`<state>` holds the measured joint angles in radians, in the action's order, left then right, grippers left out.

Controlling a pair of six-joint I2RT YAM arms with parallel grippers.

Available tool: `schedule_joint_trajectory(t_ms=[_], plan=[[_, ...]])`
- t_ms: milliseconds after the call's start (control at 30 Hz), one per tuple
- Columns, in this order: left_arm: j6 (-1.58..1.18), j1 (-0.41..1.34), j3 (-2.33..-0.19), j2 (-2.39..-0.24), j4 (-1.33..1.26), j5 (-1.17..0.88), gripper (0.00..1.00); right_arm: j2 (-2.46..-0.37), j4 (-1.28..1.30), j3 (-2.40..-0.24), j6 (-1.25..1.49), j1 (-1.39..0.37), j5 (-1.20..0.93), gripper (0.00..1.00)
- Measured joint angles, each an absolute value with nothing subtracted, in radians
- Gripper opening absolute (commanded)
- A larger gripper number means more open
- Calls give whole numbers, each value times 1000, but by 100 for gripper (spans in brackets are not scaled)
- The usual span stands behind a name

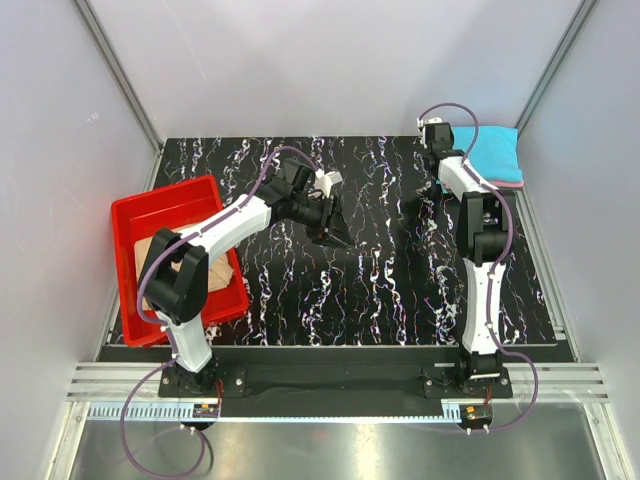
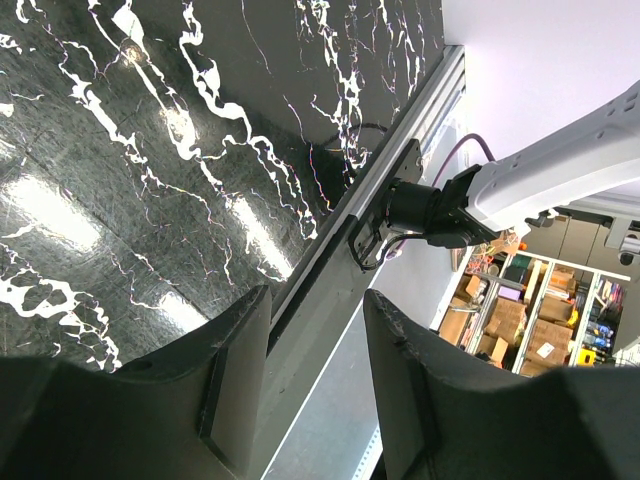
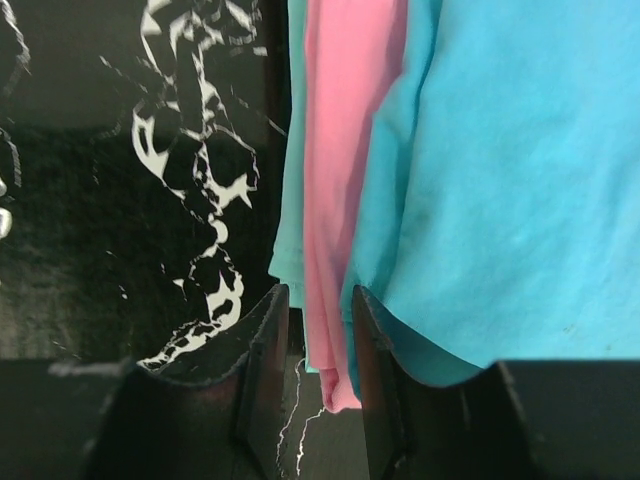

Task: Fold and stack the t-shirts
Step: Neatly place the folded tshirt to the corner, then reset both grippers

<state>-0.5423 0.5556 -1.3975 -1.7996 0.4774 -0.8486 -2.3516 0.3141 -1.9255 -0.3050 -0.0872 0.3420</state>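
Tabletop (image 1: 350,300): marbled.
Red tray (image 1: 150,205), 9 o'clock: tan t-shirt (image 1: 218,278) is held inside.
Turquoise t-shirt (image 1: 490,150) is stacked over pink t-shirt (image 3: 345,150), 1 o'clock.
Right end effector (image 3: 318,300): parted about the pink hem, unclamped. The stack may be dragged askew if one layer alone is pinched.
Left end effector (image 1: 335,232): released, empty.

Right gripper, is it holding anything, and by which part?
Cannot be told: the pink t-shirt has its corner between the jaws of the right gripper, but no firm pinch shows.
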Motion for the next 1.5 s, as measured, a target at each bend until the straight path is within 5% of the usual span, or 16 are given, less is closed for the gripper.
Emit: schedule_joint_trajectory(t_ms=[267,567,667,733,800,900,933,967,1167,1500], plan=[[-543,556,-1398,-1800,477,-848,47,-2344,297,-1853,-314,-88,348,28],[-514,556,-1406,-1802,494,-812,47,-2184,377,-1796,-274,-144,337,37],[-476,556,-1448,-1788,535,-748,47,-2056,472,-1796,-186,-207,320,46],[-457,556,-1471,-1747,548,-704,48,-1937,552,-1792,-97,-250,298,61],[-438,553,-1485,-1663,548,-658,52,-1790,631,-1776,2,-283,252,99],[-416,550,-1484,-1478,516,-574,64,-1523,723,-1713,131,-284,147,100],[-411,549,-1484,-1409,499,-545,76,-1449,745,-1694,160,-279,117,100],[-403,548,-1484,-1340,480,-517,99,-1366,774,-1676,193,-273,88,100],[-401,545,-1466,-1083,453,-393,99,-1039,891,-1580,345,-266,-15,100],[-440,542,-1264,-1000,511,-309,99,-808,911,-1349,540,-266,-92,100]])
